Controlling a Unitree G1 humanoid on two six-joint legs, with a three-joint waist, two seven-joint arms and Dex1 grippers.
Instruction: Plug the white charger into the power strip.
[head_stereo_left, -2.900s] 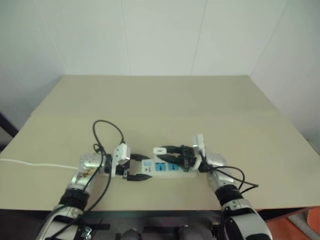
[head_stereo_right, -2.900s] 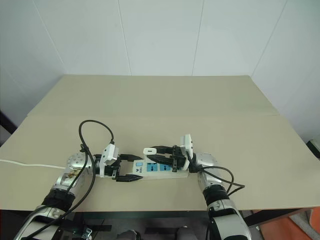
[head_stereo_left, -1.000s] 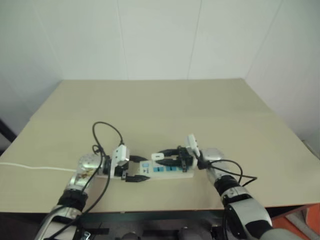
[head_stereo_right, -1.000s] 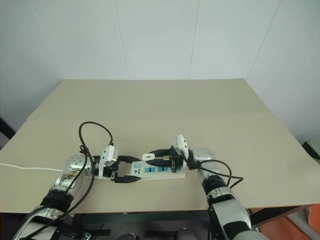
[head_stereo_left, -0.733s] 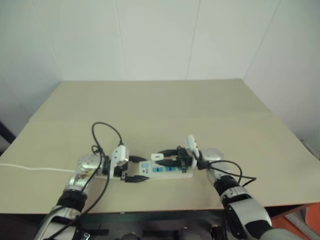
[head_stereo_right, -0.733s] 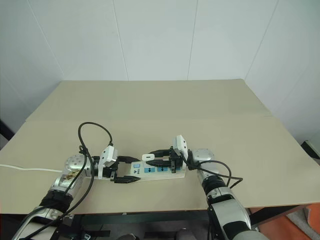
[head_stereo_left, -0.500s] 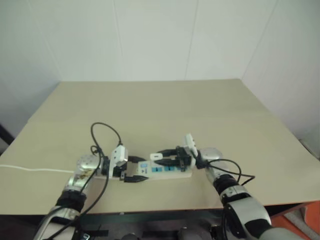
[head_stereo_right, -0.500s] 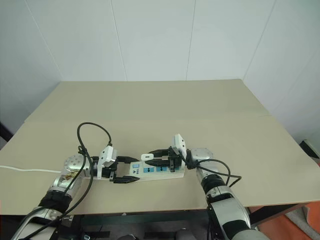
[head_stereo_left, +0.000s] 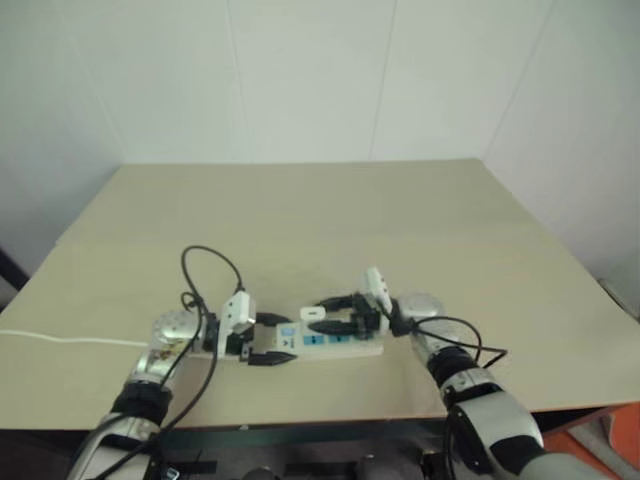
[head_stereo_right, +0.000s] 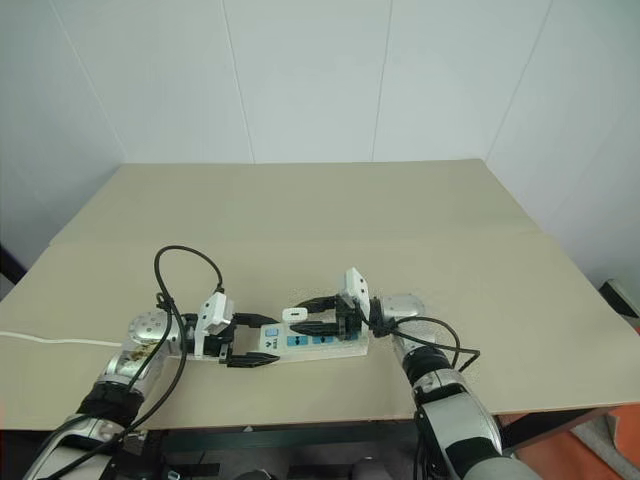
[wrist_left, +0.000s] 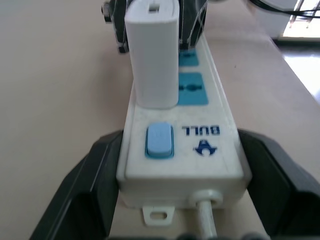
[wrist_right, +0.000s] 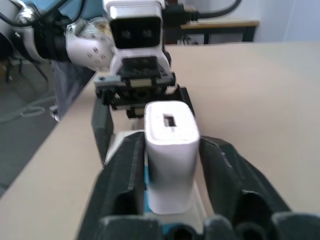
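The power strip (wrist_left: 200, 150) lies along the table's near part, a long white bar with blue sockets. My left gripper (wrist_left: 179, 140) is shut on its switch end, one black finger on each long side. The white charger (wrist_right: 170, 150) stands upright in the socket nearest the blue switch (wrist_left: 159, 140). My right gripper (wrist_right: 172, 145) reaches in from the opposite end and is open. Its fingers (wrist_right: 220, 160) flank the charger closely, with a thin gap on one side. From the head, charger (head_stereo_right: 293, 314) and strip (head_stereo_right: 320, 342) sit between the two grippers.
The strip's thin white cord (head_stereo_right: 40, 338) runs off the table's left edge. A black cable loop (head_stereo_right: 185, 265) arches over my left wrist. The tan table (head_stereo_right: 330, 220) stretches wide behind the strip, and its front edge lies close below the arms.
The right gripper's fingers have parted a little from the charger's sides. The right arm has come down, lowering the charger onto the strip. The strip and the left arm have kept their places.
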